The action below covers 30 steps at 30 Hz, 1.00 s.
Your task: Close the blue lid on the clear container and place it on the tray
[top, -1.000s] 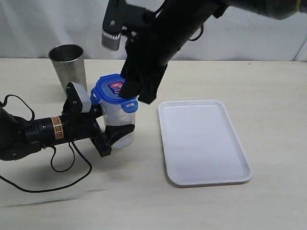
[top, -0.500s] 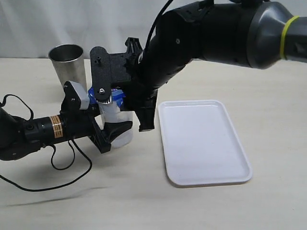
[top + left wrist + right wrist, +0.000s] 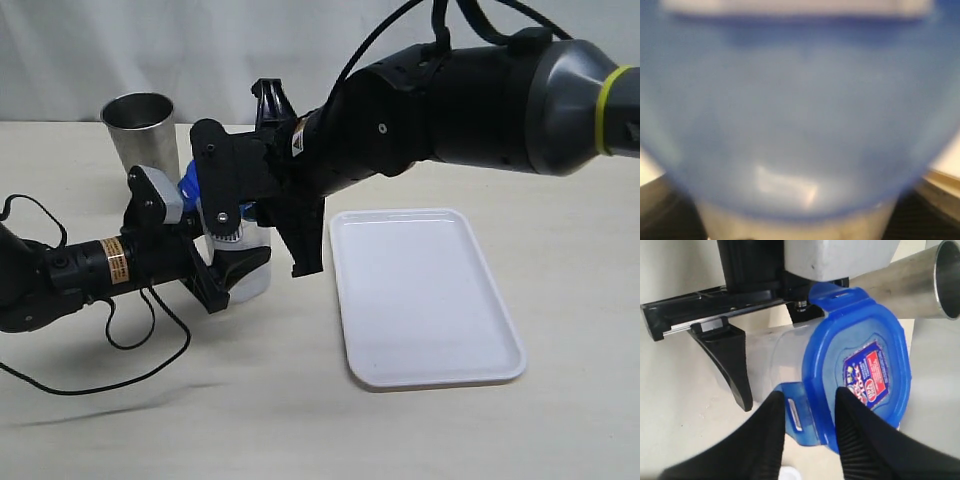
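Right gripper (image 3: 809,396) straddles one flap of the lid (image 3: 860,355), jaws part open. I can't tell if they pinch it. Left gripper (image 3: 238,264) clamps the container (image 3: 772,352) low down. Lid sits on container, which is just left of the tray (image 3: 420,300), not on it.
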Available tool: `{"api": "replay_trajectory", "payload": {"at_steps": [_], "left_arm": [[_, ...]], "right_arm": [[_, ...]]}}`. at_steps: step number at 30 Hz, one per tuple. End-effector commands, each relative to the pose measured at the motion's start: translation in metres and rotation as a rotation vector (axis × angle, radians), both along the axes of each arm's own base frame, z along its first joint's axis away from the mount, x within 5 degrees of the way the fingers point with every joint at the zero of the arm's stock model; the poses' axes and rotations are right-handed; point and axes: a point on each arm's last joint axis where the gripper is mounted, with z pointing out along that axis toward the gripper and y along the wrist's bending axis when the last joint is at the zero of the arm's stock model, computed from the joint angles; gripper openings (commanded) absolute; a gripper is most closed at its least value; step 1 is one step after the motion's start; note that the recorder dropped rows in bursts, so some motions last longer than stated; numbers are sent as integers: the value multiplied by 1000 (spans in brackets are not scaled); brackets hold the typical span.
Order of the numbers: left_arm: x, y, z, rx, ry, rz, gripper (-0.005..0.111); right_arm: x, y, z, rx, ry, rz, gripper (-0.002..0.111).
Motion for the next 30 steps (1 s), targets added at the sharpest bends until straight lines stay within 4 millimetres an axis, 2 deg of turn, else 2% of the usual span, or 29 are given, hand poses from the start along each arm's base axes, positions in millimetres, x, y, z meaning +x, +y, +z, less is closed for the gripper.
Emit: {"api": "replay_trajectory", "payload": {"at_steps": [1, 4, 9, 17, 21, 23, 26, 28, 30], "left_arm": [[-11, -10, 2, -5, -46, -140, 0], [-12, -11, 2, -8, -42, -145, 0], [-12, -11, 3, -21, -36, -146, 0], [-13, -11, 4, -27, -38, -153, 0], [-11, -11, 4, -8, -77, -145, 0], [-9, -10, 4, 3, -104, -127, 0], [-7, -9, 5, 11, -128, -106, 0], [-7, -9, 5, 57, -209, -127, 0], [-7, -9, 5, 111, -302, -152, 0]], "right_arm": [[1, 2, -50, -80, 122, -18, 26], [2, 3, -53, -81, 123, -18, 25], [2, 3, -52, -68, 118, -27, 15], [3, 4, -52, -39, 97, -38, 15], [-1, 2, -41, -18, 130, -60, 16], [-4, 2, -29, 33, 136, -80, 21], [-9, 1, -6, 116, 139, -105, 37], [-14, -1, 11, 164, 138, -114, 46], [-19, -3, 27, 227, 149, -131, 50]]}}
